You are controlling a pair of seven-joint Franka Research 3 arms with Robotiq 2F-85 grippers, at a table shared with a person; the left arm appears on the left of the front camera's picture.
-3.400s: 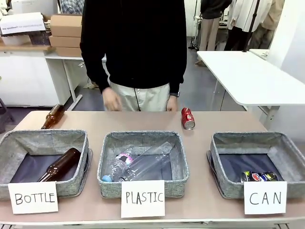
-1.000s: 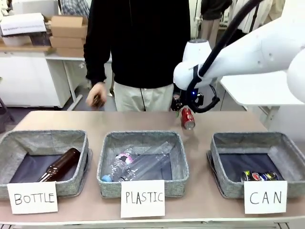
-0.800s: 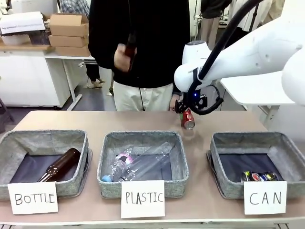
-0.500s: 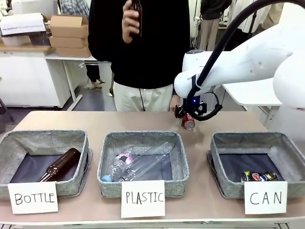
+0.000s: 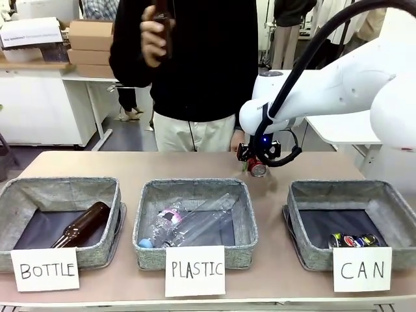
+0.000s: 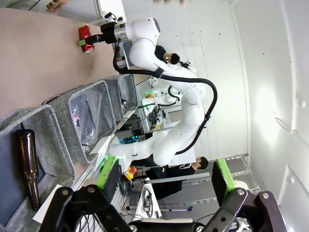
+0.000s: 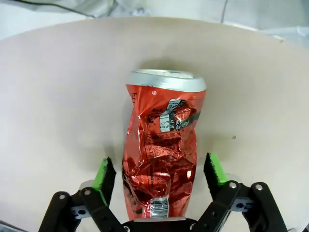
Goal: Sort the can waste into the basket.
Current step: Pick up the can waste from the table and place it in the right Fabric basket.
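A crushed red can [image 7: 161, 154] lies on the table, its silver top pointing away from my right gripper [image 7: 159, 176]. That gripper is open, one green pad on each side of the can with a small gap either way. In the front view the right gripper [image 5: 254, 164] is down at the red can [image 5: 258, 170], behind the middle basket. The grey CAN basket [image 5: 338, 187] stands at the front right and holds a dark can [image 5: 354, 240]. My left gripper [image 6: 166, 176] is open, holds nothing and is far from the table.
The PLASTIC basket [image 5: 195, 187] holds clear bottles, and the BOTTLE basket [image 5: 62, 183] holds a brown bottle [image 5: 81, 225]. The person at the far side holds another brown bottle [image 5: 161, 26] up high. A white table [image 5: 338, 107] stands behind on the right.
My right arm came in and lowered its open gripper around the red can. The person picked the brown bottle off the table's far left and raised it.
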